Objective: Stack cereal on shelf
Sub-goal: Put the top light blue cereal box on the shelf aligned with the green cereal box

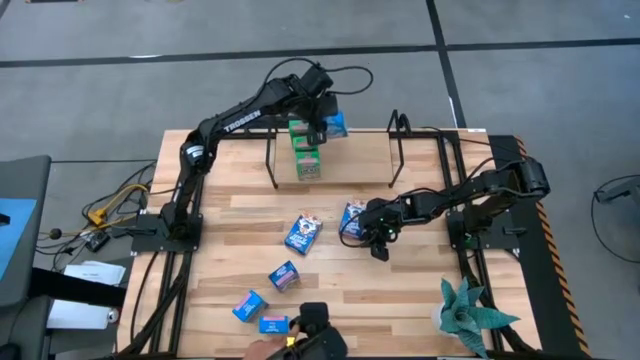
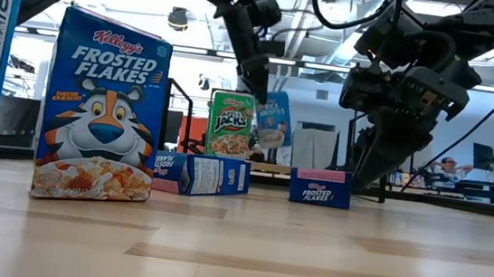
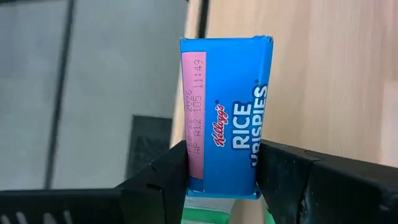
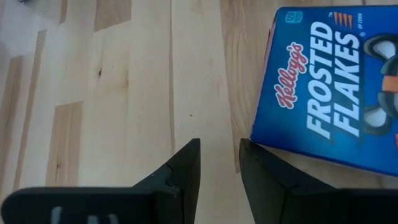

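Observation:
My left gripper (image 1: 328, 122) is shut on a light blue Rice Krispies cereal box (image 3: 225, 112) over the far end of the shelf (image 1: 350, 165), whose board lies between black wire uprights (image 1: 272, 160). Green cereal boxes (image 1: 306, 152) stand on the shelf just left of it; the Apple Jacks front (image 2: 230, 123) shows in the low view. My right gripper (image 4: 219, 155) is open, low over the table, right beside a dark blue Frosted Flakes box (image 4: 329, 93) lying flat. Whether its finger touches that box I cannot tell. My left gripper pinches the light blue box between its two fingers (image 3: 283, 180), on two opposite sides near the end closest to the wrist (image 3: 224, 177). The fingers slant down from above. The box is lifted clear, tilted, next to the green box (image 2: 272, 118).
More small cereal boxes lie on the table: dark blue ones (image 1: 303, 233) (image 1: 284, 275) and light blue ones (image 1: 249, 305) (image 1: 272, 324) near the front edge, where a person's hand (image 1: 268, 347) shows. A potted plant (image 1: 470, 315) stands at the near right.

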